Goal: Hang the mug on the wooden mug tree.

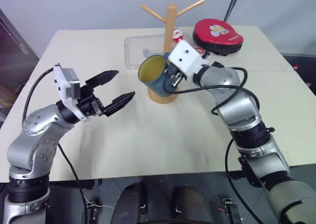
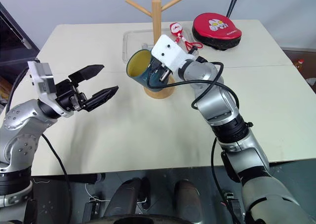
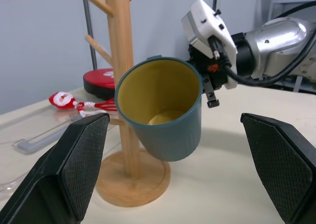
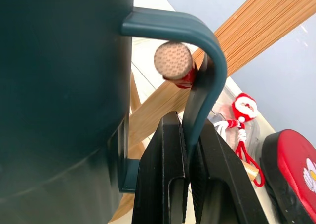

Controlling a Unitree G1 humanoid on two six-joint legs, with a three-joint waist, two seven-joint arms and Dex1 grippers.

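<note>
The right claw (image 4: 186,184) is pinching the loop handle of the teal mug (image 1: 157,76), its two black fingers closed on either side of the handle's outer bar. It is holding the mug in the air, tipped on its side so the yellow inside is facing left and toward the near edge of the bench (image 1: 98,150). The mug is hanging just in front of the wooden mug tree (image 1: 170,21), low against its post and above its round base.

In the right wrist view, the blunt tip of a peg (image 4: 173,61) is sitting inside the handle's opening, so the threading step looks to be done: the handle is already over a lower peg, with the peg up against the inside of the handle's top.

The left claw (image 1: 114,90) is hovering above the bench to the left of the mug, jaws spread wide and gripping nothing, well apart from it.

The next move probably calls for opening the right claw right away, leaving the mug on the peg, and then backing away.

A clear plastic tray (image 1: 132,54), a small Santa figure (image 1: 177,34) and a red case (image 1: 217,35) are lying farther back.
</note>
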